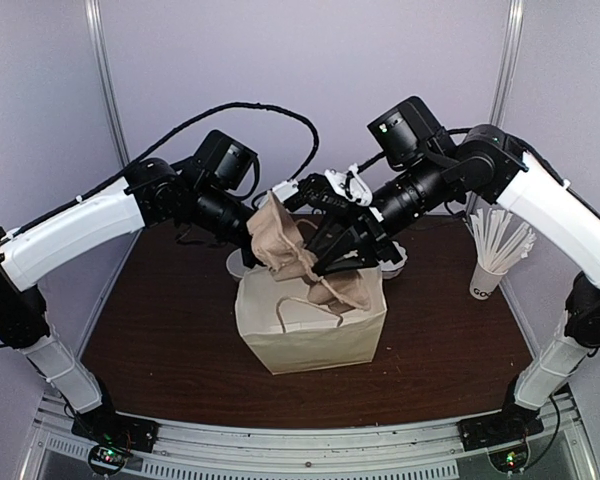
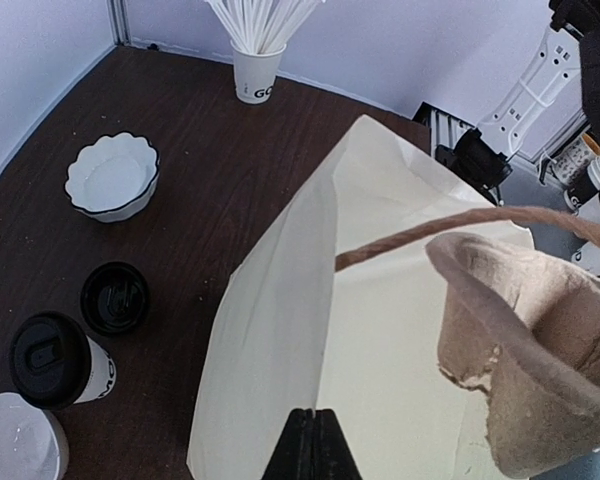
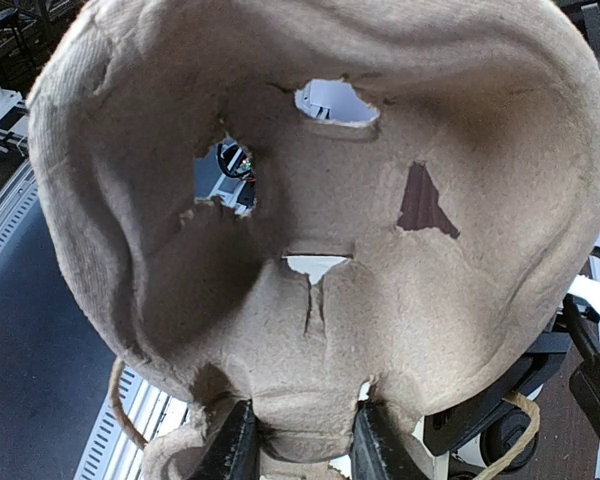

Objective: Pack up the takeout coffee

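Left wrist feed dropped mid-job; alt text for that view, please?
A pale paper bag fills the centre, a pulp cup carrier close at right. Left of it: lidded coffee cup, loose black lid, scalloped bowl.

We log the paper bag at the middle of the table, with the cup carrier standing up out of its open top. Right of the bag, well apart, the stick cup stands near the table's right edge. Behind the bag runs a row, right to left: a bowl, a loose lid, the lidded cup just beside it, and a second bowl.
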Controlling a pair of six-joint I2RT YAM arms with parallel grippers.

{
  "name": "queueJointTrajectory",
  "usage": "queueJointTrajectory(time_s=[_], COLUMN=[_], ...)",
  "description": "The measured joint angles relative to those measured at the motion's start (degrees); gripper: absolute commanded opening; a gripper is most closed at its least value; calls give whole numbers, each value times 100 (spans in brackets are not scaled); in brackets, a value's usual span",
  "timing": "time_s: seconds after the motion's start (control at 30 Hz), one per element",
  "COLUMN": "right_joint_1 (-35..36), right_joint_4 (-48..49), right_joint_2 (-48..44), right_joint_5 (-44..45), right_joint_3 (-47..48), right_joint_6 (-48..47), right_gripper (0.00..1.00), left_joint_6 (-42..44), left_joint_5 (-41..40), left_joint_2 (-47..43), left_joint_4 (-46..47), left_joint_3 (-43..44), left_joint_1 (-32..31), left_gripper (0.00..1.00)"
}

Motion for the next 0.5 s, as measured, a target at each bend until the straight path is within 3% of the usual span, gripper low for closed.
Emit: queueJointTrajectory(time_s=[0.1,0.33,0.5], right_joint_1=[0,0,-4], right_joint_4=[4,269,439], right_joint_2=[-2,-138,-184], right_joint_5=[118,446,811], right_joint_3=[0,-446,-1021], right_joint_6=[-17,-9,24], right_gripper=[29,28,28], left_joint_6=[0,13,-20], left_joint_5=[46,39,-136], left_joint_2=[0,0,-7], left_joint_4=[0,9,22], left_joint_3=[0,0,-4], left_joint_1=[0,4,15], left_gripper=[2,34,42])
